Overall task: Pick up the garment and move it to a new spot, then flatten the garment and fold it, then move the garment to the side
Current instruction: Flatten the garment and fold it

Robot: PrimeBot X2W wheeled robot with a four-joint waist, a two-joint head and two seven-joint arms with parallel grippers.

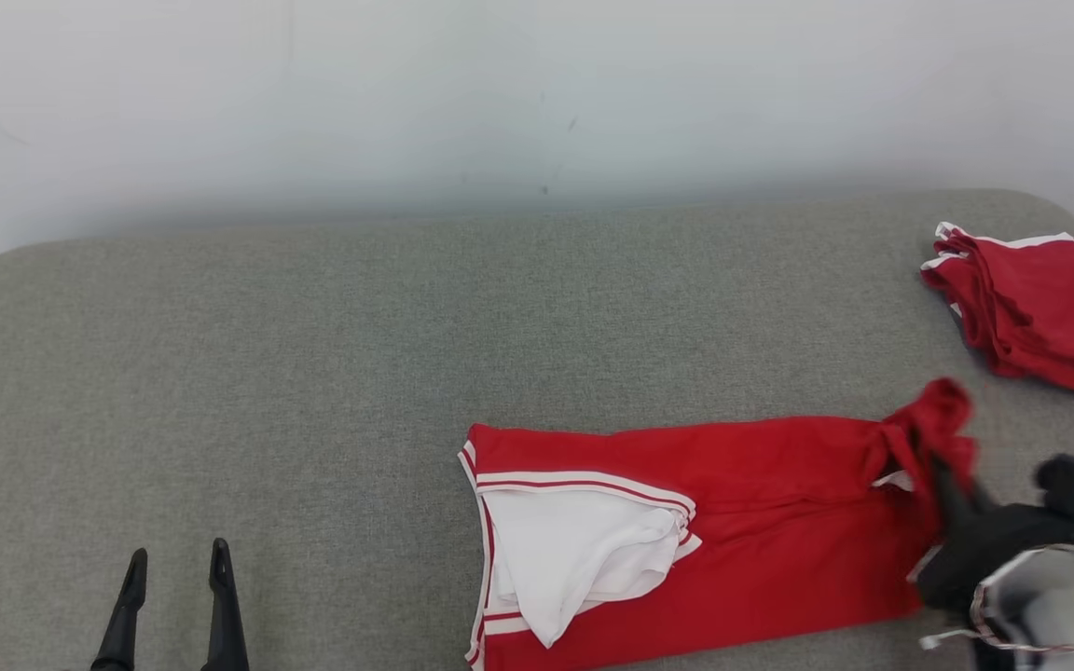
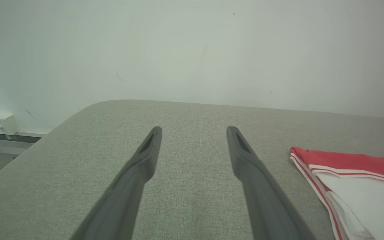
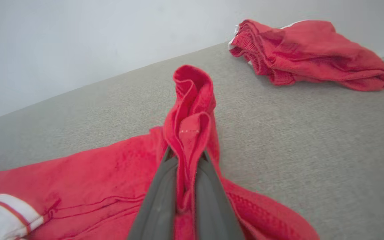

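Right gripper [image 3: 187,154]: its two long dark fingers are clenched on a bunched corner of the red knit garment with white striped trim [image 1: 779,485]. The pinched cloth stands up as a narrow ridge above the fingertips. Judged purpose: a firm hold on one end so it can be folded over to the left onto the rest of the piece.

Garment position: right of centre on the grey woven padded surface [image 1: 313,373], near its front edge. It is stretched lengthwise, with the held corner at its right end. At the left end a white inner panel is turned out and rumpled, so it is not yet flat.

Left gripper [image 1: 177,552]: jaws released and spread wide, holding nothing, above bare surface well to the left of the garment. Judged to be waiting its turn.

A second red cloth bundle with white edging [image 1: 1040,308] lies loosely folded at the far right corner, apart from the work.

Markings: no brand, label or legible writing found. A short row of pale stitches shows on the pinched fold.
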